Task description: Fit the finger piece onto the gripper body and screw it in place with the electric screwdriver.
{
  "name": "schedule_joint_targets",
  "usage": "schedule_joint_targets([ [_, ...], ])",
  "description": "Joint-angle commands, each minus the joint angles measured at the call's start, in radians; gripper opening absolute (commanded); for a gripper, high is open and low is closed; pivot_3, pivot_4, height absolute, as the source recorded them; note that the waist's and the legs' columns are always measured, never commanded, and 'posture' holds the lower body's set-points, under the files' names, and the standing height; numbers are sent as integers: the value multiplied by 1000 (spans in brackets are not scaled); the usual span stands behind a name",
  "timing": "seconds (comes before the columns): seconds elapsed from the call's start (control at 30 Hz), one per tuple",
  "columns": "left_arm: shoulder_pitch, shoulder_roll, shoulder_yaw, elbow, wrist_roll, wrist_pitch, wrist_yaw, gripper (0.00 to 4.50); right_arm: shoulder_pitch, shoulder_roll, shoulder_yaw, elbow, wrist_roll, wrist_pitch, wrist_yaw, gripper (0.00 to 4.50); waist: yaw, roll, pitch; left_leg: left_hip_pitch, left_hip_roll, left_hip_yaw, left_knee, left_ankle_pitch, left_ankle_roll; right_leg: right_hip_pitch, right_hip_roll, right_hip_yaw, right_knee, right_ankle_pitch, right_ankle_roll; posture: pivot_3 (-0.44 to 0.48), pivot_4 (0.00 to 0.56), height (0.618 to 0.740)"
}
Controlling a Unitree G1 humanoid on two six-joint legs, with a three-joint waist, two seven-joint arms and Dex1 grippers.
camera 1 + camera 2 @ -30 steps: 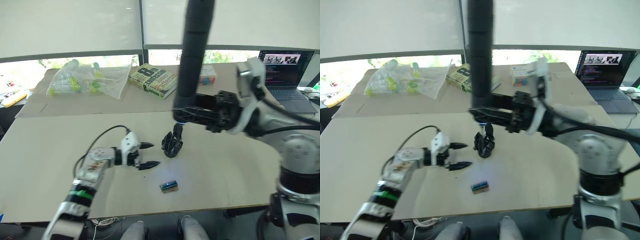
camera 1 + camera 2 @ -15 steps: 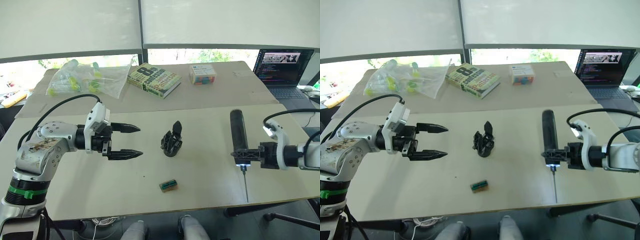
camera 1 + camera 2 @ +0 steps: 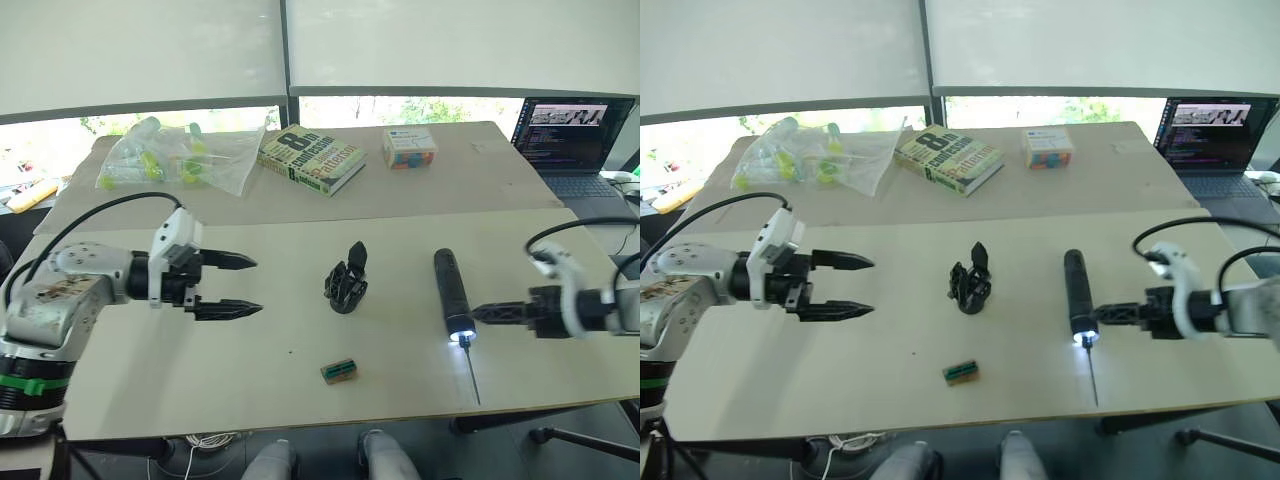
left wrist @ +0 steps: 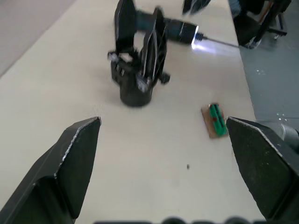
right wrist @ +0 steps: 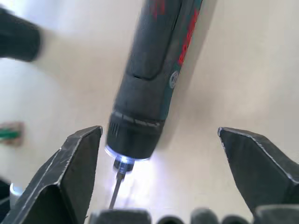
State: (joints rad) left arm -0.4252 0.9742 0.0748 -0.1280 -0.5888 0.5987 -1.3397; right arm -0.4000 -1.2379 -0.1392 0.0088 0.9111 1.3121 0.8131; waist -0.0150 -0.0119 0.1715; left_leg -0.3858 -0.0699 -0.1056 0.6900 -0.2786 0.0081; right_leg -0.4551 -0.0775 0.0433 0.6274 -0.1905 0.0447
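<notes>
Electric screwdriver (image 3: 451, 294) lies flat, bit toward the table's near edge, just beyond the right gripper's (image 3: 487, 314) spread jaws.

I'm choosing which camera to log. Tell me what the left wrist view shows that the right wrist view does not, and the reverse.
Left wrist view alone: the upper part of the gripper body standing on the table, between the open left gripper fingers. Right wrist view alone: red lettering on the handle, framed by the open right gripper. Both share the electric screwdriver lying with its tip light on, and the tan-and-green block.
</notes>
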Motion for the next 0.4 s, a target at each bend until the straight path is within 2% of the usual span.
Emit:
schedule_joint_targets([
  [0.03,25,89,92,45,-14,7,-56,4500,103,-114,-158,-54,-76,-209,217,4471,1,0,0,0,0,0,0,0,0,0,0,0,0,0,0,0,150,740],
  [0.1,62,143,136,84,-15,11,-84,4500,234,-148,-260,-29,-191,-426,372,4471,0,-1,0,1,1,0,0,0,0,1,0,-1,0,0,0,0,150,740],
  [0.17,112,178,177,116,4,-27,-109,4500,317,-136,-366,40,-281,-643,495,4471,-2,-1,0,2,1,0,0,0,0,3,0,-1,-1,0,1,0,150,740],
  [0.23,149,194,202,140,27,-72,-118,4500,339,-118,-422,134,-348,-801,529,4471,-2,0,1,4,0,1,0,0,0,4,0,-1,-1,-1,1,0,150,740],
  [0.4,164,172,188,143,44,-121,-118,4500,338,-95,-433,306,-441,-1038,600,4471,-1,1,2,14,1,1,-2,0,0,15,-1,-1,-3,-1,1,0,150,740],
])
